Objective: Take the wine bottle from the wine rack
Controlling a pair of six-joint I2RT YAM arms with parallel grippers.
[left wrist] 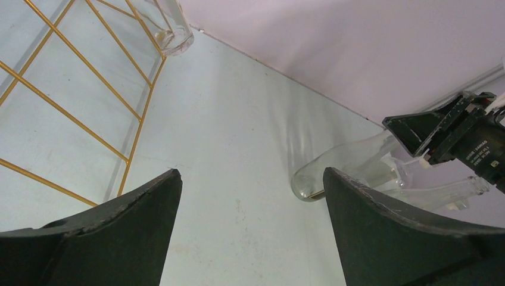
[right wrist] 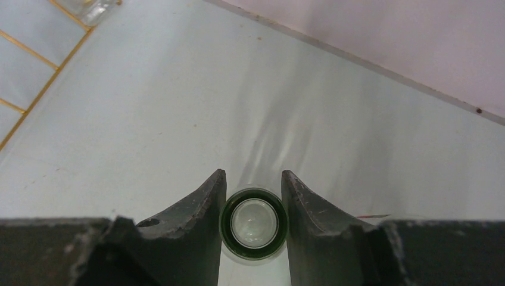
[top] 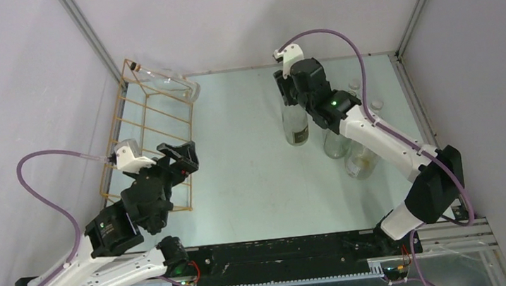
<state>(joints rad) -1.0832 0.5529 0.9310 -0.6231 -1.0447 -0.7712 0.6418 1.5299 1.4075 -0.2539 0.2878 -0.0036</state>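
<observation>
Overhead, top view: clear glass wine bottle (top: 296,128) upright on pale table (top: 240,180), well apart from thin gold wire wine rack (top: 151,129). Right gripper (top: 290,95) clamped on its neck. Second clear bottle (top: 174,85) lies on rack far end. Judgement: removal done for held bottle; release pending.

Left wrist view: left gripper (left wrist: 250,226) wide open, empty, beside rack.

Right wrist view: right gripper closed round wine bottle (right wrist: 254,223) neck; rim dark-tinted.

Wine rack (left wrist: 59,108), ten o'clock on the surface (top: 254,178), was thin gold-toned metal wire with a slight sheen. Wine bottle (top: 296,128) was clear, glossy glass. Surface appeared pale, smooth, matt and faintly specked. Fingers (right wrist: 196,229) were matt black with scuffed edges.
</observation>
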